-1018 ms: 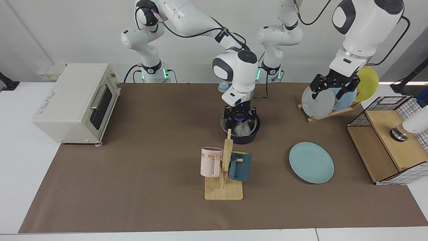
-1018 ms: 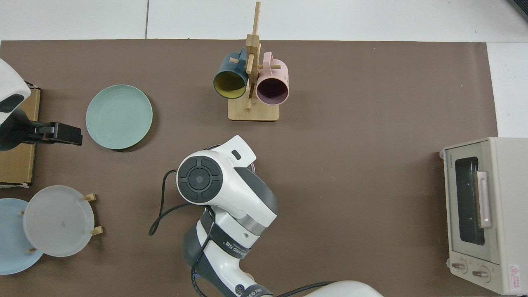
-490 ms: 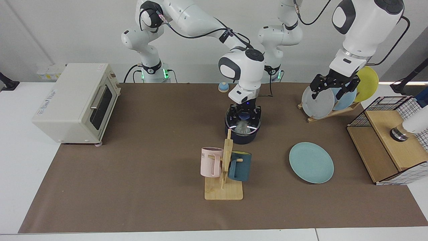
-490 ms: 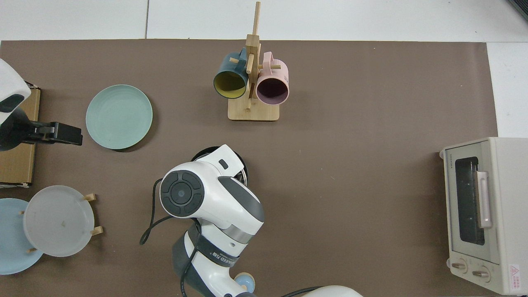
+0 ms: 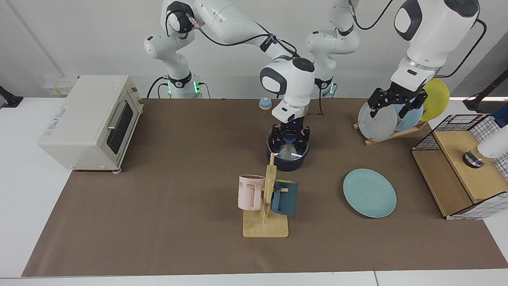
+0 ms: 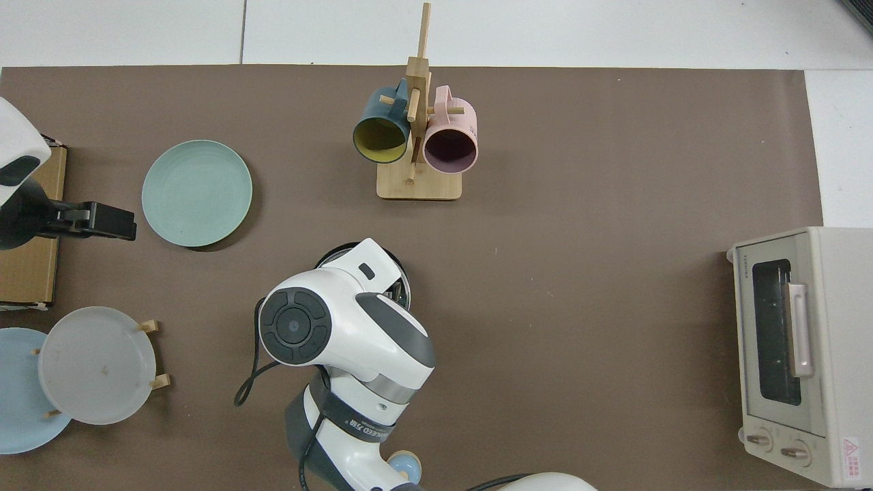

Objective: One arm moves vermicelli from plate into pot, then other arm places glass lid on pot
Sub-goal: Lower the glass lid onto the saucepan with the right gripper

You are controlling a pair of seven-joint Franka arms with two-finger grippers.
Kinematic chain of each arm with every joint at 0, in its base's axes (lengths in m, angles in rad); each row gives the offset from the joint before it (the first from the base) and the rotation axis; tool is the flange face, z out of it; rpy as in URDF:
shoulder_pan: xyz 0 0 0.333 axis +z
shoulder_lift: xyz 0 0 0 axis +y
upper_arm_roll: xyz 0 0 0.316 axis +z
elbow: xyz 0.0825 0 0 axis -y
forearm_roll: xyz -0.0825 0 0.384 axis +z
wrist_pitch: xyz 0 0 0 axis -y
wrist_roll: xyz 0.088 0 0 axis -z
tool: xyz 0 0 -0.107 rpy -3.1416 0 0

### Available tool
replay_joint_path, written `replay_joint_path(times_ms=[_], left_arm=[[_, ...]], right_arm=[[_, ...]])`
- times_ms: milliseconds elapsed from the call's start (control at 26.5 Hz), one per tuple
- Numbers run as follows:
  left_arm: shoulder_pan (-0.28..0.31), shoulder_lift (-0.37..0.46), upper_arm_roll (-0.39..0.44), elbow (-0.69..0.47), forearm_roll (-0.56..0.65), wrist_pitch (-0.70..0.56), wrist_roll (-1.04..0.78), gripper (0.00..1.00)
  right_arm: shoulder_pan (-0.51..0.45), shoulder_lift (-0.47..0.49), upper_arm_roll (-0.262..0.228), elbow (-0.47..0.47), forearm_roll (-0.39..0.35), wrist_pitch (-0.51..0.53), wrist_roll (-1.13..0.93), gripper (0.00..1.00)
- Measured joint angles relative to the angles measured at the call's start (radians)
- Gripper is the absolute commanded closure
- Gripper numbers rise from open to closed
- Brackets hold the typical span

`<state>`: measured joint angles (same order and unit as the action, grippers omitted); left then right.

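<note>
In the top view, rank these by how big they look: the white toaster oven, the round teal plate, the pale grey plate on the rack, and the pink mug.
1. White toaster oven, clearly largest.
2. Pale grey plate and round teal plate: too alike to rank, and the grey one leans on its rack, nearer the camera.
3. Pink mug, smallest.

My facing camera looks across the table (image 5: 158, 222) at both arm bases from a distance, my top camera looks straight down, turned so they sit at its bottom; both share the pot (image 5: 288, 163) and plate (image 6: 196, 192).
</note>
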<state>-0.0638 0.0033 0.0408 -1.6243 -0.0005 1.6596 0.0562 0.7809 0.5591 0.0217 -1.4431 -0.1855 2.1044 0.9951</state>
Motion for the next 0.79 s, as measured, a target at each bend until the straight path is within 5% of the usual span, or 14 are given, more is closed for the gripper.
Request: replay_joint_path(times_ms=[791], left_arm=[[0.0,0.0,0.0,0.0,0.0,0.0,0.0,0.0]], right_arm=[[-0.001,0.004,-0.005,0.001,-0.019,0.019,0.0,1.0]])
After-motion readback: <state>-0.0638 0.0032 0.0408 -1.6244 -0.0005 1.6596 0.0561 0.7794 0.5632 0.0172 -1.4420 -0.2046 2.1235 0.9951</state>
